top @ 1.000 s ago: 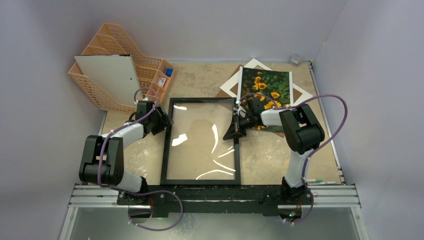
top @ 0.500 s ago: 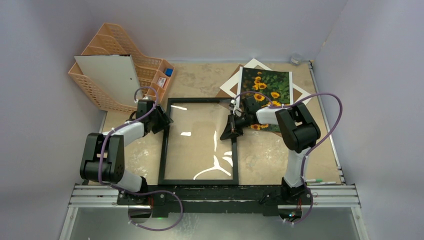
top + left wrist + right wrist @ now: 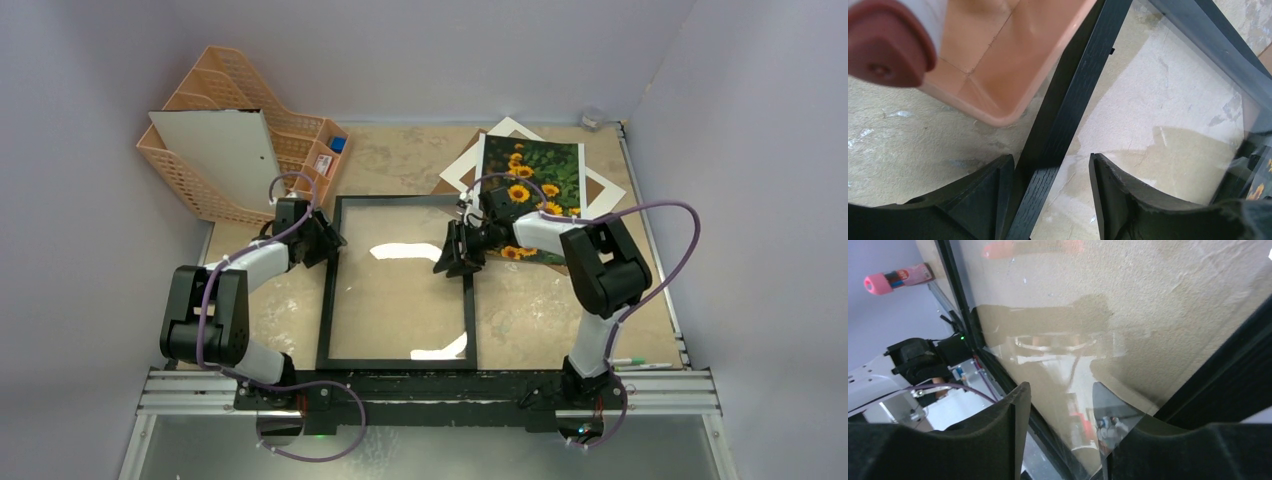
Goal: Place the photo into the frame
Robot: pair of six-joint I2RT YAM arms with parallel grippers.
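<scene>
The frame point(image 3: 324, 320), thin black border round clear glass, lies flat in the middle of the table. The sunflower photo point(image 3: 540, 170) rests at the back right on a white mat board point(image 3: 462, 172), outside the frame. My left gripper point(image 3: 328, 240) is at the frame's upper left corner. It is open, and its fingers point(image 3: 990, 200) straddle the left bar point(image 3: 1073, 95) with a gap on the glass side. My right gripper point(image 3: 457, 258) hovers at the frame's right bar point(image 3: 1243, 365). It is open over the glass, and nothing is pinched between its fingertips point(image 3: 1018, 405).
An orange basket organiser point(image 3: 200, 185) holding a white board point(image 3: 215, 150) stands at the back left, its low tray point(image 3: 998, 55) close to the frame's corner. A brown board point(image 3: 602, 186) lies under the mat. The aluminium rail point(image 3: 430, 392) runs along the near edge.
My right gripper has opened and let go of the frame's right edge. The frame shifted slightly left. The left gripper has barely moved.
</scene>
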